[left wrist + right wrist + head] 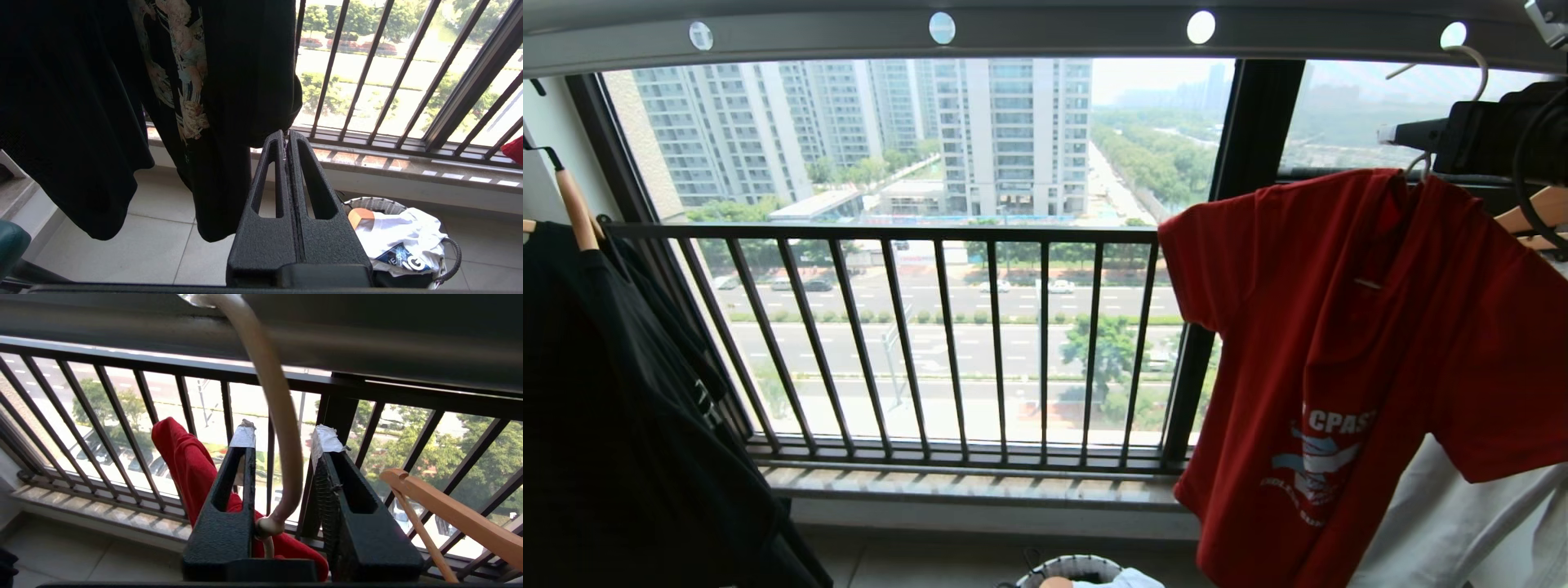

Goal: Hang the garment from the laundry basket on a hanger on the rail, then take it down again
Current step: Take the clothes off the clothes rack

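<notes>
The red garment (1339,343) with its "CPAS" print hangs at the right on the off-white wire hanger (1474,61). The hanger's hook passes through a hole in the grey rail (1045,37). My right gripper (1387,135) reaches in from the right at the hanger's neck. In the right wrist view this gripper (285,435) is open, and the hanger (273,396) runs up between its taped fingers, touching one of them, to the rail (367,339). Red cloth (184,465) hangs below. My left gripper (286,136) is shut and empty, low above the laundry basket (380,202).
A black T-shirt (621,392) hangs on a wooden hanger at the left. Wooden hangers (1531,214) and a white garment (1445,523) sit behind the red one at the right. The dark barred window railing (931,343) stands ahead. The basket (1070,565) holds a white printed T-shirt (400,232).
</notes>
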`<state>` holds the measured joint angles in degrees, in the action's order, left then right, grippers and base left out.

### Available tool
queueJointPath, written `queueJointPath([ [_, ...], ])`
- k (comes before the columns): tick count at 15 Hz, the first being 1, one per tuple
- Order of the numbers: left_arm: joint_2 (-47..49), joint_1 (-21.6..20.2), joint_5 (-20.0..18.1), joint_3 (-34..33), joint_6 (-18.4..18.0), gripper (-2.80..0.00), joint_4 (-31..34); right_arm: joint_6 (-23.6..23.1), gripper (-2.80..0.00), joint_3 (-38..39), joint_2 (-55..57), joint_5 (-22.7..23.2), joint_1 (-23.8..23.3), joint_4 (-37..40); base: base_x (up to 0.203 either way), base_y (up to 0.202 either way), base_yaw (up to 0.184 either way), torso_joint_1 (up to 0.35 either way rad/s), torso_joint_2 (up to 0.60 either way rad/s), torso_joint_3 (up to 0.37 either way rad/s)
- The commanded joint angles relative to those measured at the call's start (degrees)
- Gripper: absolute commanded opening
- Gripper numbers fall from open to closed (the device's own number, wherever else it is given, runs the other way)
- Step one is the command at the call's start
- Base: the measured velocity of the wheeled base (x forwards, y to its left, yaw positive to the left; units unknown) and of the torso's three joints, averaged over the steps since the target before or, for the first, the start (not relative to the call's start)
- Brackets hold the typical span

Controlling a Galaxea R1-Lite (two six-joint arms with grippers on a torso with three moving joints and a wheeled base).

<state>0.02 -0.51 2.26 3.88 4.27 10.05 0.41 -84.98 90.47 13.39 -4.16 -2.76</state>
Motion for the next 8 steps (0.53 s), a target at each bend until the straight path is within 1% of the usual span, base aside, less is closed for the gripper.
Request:
queueJointPath([
  [1,-0.02,-0.02,0.12,0.01,0.04,-2.8,0.05,0.09,-2.8,0.27,-0.55,0.06,-0.06,-0.06,0.0,0.0,0.0,0.0,0.0,0.0],
  [8,-0.02,-0.02,0.03,-0.01,0.04,-2.8,0.05,0.29,-2.8,0.78,-2.14,0.06,0.03,0.03,0.0,0.0,0.0,0.0,0.0,0.0],
])
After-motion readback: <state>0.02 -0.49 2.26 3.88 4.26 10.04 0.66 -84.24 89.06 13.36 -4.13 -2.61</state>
